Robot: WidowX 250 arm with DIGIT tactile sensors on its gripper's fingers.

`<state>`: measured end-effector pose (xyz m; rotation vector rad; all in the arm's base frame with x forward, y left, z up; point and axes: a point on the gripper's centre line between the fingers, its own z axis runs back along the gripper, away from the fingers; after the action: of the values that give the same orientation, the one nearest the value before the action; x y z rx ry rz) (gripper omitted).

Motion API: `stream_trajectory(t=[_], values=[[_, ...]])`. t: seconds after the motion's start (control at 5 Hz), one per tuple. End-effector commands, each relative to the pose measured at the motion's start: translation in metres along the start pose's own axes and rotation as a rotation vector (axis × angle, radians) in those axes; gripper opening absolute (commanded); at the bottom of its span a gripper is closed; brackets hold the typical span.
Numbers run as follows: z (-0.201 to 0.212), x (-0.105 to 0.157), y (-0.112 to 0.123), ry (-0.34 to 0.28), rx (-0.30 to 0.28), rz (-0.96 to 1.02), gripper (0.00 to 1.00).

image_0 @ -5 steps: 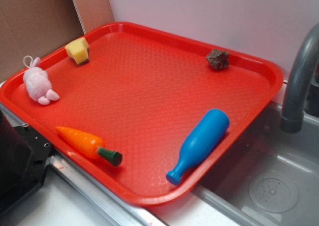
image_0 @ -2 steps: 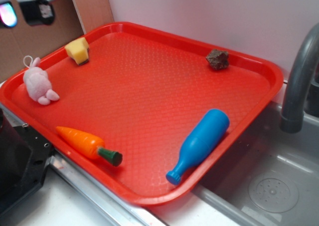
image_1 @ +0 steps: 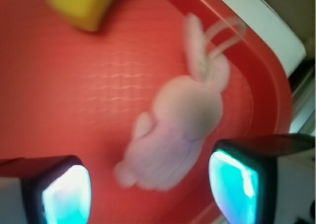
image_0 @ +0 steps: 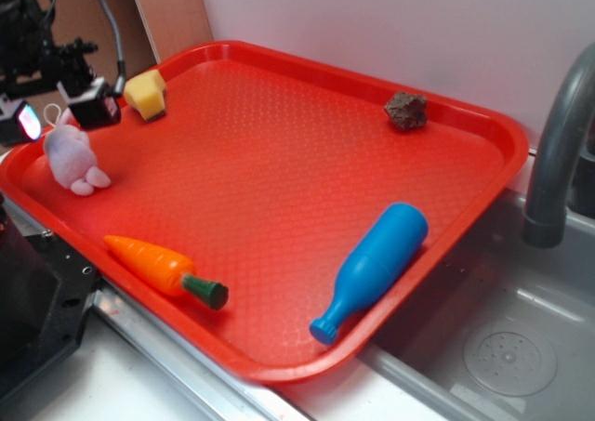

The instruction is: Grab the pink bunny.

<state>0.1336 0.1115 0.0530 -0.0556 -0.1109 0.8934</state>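
Red tray (image_0: 279, 142) fills most of the counter, w/ a sink basin (image_0: 502, 347) and grey faucet (image_0: 558, 151) off its right side. Everything sits spread along the tray's edges, middle bare, so each item can be reached w/o nudging another.

Blue bottle (image_0: 376, 263) lies on its side near the front-right rim. Gripper (image_0: 58, 114) hangs over the far-left corner, jaws released and spread wide, one pad either side of the target; looks like a pre-grasp lineup, nothing held yet.

Orange carrot (image_0: 153, 265) lies along the front-left rim, well apart from the arm.

Pink bunny (image_1: 180, 122) lies flat on the tray by the left rim, ears and hang loop toward the rim. In the wrist view it sits betw. the two lit pads (image_1: 64, 197), slightly nearer the right one; blurry.

Yellow sponge (image_0: 146, 94) is the closest neighbour, near the far jaw but not touching; prob. no obstruction. Tray rim just beside the bunny could catch the outer jaw on descent. Brown rock (image_0: 406, 110) far off, irrelevant.
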Motion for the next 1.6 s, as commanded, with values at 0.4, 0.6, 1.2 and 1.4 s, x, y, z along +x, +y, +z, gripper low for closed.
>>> stream_trajectory(t=[0.4, 0.6, 1.2, 1.4], values=[[-0.029, 0.014, -0.005, 0.079, 0.123, -0.009, 0.00], [-0.007, 0.013, -0.016, -0.018, 0.105, 0.082, 0.00], [0.084, -0.004, -0.058, 0.014, 0.010, -0.081, 0.00], [0.078, 0.000, -0.096, 0.080, 0.101, -0.230, 0.00]])
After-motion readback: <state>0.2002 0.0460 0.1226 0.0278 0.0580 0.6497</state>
